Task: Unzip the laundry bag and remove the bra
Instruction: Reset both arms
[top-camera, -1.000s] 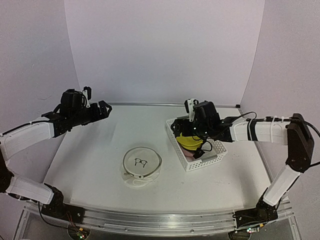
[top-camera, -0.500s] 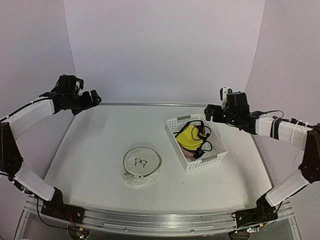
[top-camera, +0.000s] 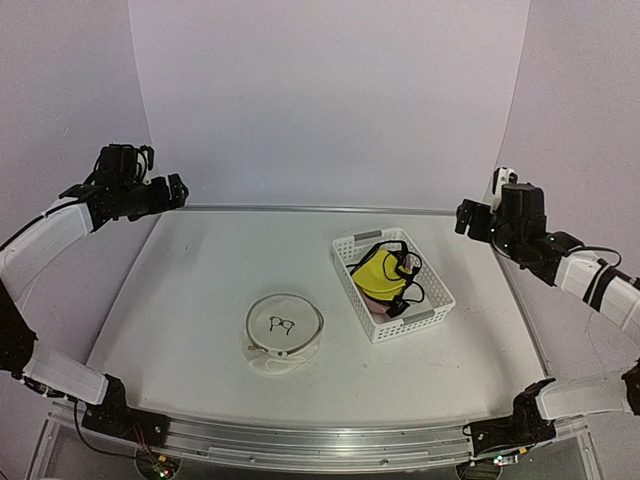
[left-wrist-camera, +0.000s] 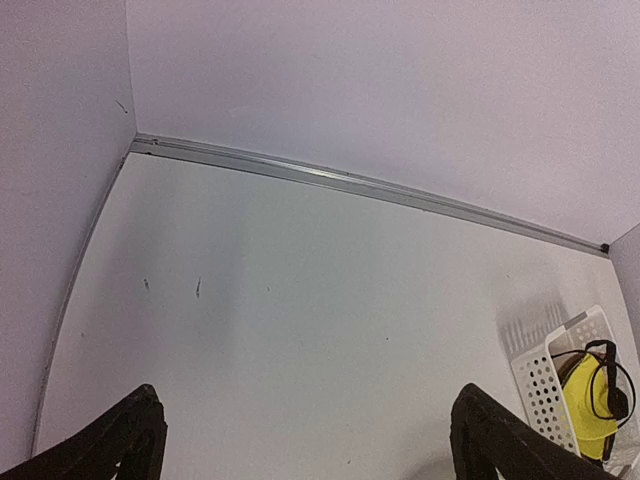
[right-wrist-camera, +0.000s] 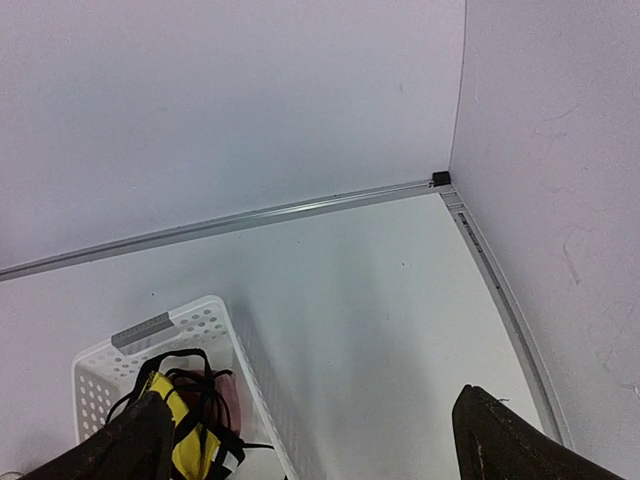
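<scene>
The laundry bag (top-camera: 285, 332) lies flattened to a white disc with a small black mark on its lid, mid-table. The yellow bra (top-camera: 381, 274) with black straps lies in the white lattice basket (top-camera: 432, 316); it also shows in the left wrist view (left-wrist-camera: 584, 396) and the right wrist view (right-wrist-camera: 178, 433). My left gripper (top-camera: 172, 192) is open and empty, raised at the far left near the back wall. My right gripper (top-camera: 468, 219) is open and empty, raised at the far right, apart from the basket.
The basket's rim shows in the right wrist view (right-wrist-camera: 165, 325) and the left wrist view (left-wrist-camera: 540, 360). A metal rail (top-camera: 330, 209) runs along the back wall. Side walls close in on both sides.
My right gripper has drawn back from over the basket to the far right and risen. My left gripper has pulled further left and back. The bra stays in the basket.
</scene>
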